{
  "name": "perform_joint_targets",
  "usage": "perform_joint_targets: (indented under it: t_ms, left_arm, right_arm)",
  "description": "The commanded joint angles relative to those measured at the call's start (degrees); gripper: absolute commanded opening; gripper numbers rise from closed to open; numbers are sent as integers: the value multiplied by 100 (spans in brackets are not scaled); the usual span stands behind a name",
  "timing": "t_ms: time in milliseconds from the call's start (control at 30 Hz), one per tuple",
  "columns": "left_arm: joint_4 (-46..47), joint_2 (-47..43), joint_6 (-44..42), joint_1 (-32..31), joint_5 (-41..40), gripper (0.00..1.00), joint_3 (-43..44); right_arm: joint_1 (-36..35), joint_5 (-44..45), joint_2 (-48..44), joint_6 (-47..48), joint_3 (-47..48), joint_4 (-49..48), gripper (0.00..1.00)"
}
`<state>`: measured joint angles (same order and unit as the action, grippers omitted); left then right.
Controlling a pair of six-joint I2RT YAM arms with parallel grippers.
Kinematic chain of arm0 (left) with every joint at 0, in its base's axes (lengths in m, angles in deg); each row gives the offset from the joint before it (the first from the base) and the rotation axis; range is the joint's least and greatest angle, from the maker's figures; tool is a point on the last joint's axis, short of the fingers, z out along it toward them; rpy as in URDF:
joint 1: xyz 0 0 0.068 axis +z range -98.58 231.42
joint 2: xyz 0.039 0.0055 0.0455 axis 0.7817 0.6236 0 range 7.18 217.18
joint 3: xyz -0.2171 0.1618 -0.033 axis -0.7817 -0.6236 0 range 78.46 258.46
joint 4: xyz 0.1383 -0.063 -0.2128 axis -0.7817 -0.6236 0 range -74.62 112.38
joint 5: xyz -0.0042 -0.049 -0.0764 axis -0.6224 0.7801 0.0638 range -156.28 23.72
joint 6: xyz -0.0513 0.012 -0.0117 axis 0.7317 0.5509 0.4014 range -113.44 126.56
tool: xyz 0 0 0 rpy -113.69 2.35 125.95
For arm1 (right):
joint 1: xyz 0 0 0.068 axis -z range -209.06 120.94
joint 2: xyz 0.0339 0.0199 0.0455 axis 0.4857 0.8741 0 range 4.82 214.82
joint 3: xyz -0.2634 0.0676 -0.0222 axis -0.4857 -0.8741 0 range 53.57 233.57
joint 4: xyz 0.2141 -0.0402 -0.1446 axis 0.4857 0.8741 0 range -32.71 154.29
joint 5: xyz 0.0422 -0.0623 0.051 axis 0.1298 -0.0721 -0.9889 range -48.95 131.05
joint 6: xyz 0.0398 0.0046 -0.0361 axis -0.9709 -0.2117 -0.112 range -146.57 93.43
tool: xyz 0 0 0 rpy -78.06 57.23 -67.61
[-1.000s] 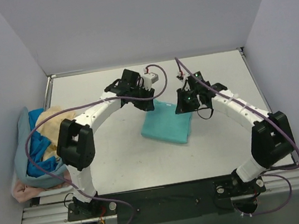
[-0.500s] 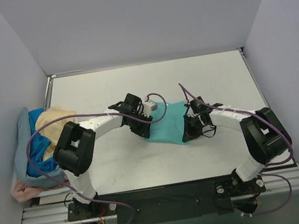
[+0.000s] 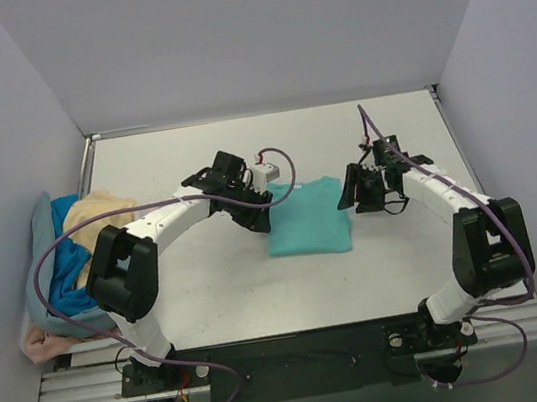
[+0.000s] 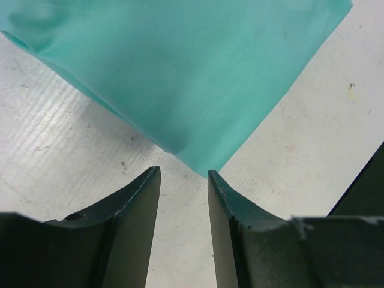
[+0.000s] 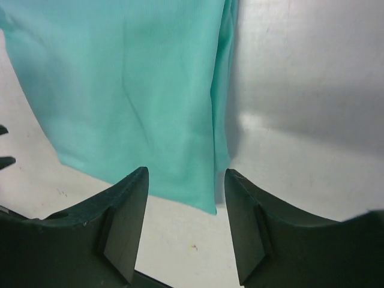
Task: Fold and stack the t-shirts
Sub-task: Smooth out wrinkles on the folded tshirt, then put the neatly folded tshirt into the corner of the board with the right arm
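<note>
At mid-table the folded teal-green t-shirt (image 3: 309, 219) lies flat between the left gripper (image 4: 183, 179) and right gripper (image 5: 186, 180), both parted and empty; soft, light, limp, it is best pinched at a folded edge.

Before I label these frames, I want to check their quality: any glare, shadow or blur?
Top external: even light, sharp, only soft shadows on the table. Left wrist: the teal-green t-shirt is crisp, its far corner slightly soft. Right wrist: glare on the table beside the shirt, shadow along its folded edge.
</note>
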<state>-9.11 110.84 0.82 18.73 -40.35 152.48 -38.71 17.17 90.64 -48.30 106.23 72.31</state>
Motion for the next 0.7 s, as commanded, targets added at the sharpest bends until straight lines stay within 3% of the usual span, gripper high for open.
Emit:
perform_joint_targets:
  t_ms: [0, 267, 333, 367, 433, 533, 667]
  left_arm:
    - [46, -205, 134, 78, -96, 48, 245]
    - [107, -355, 99, 298, -264, 50, 16]
    - [125, -355, 73, 324, -325, 49, 7]
    - [116, -346, 64, 333, -378, 49, 16]
    - [64, -346, 29, 368, -396, 49, 60]
    - [-24, -346, -41, 456, -396, 49, 165]
    - [-94, -346, -138, 614, -510, 49, 244]
  right_arm:
    - [279, -485, 899, 100, 576, 27, 50]
    - [288, -1249, 2068, -15, 956, -228, 46]
    - [297, -1364, 2297, -76, 1035, -333, 31]
    - [323, -1400, 2368, -102, 1070, -360, 16]
    - [385, -1496, 2527, -120, 1237, -343, 2]
    - [542, -1471, 2632, -33, 1518, -194, 0]
    - [876, -1102, 2913, 458, 2317, 727, 0]
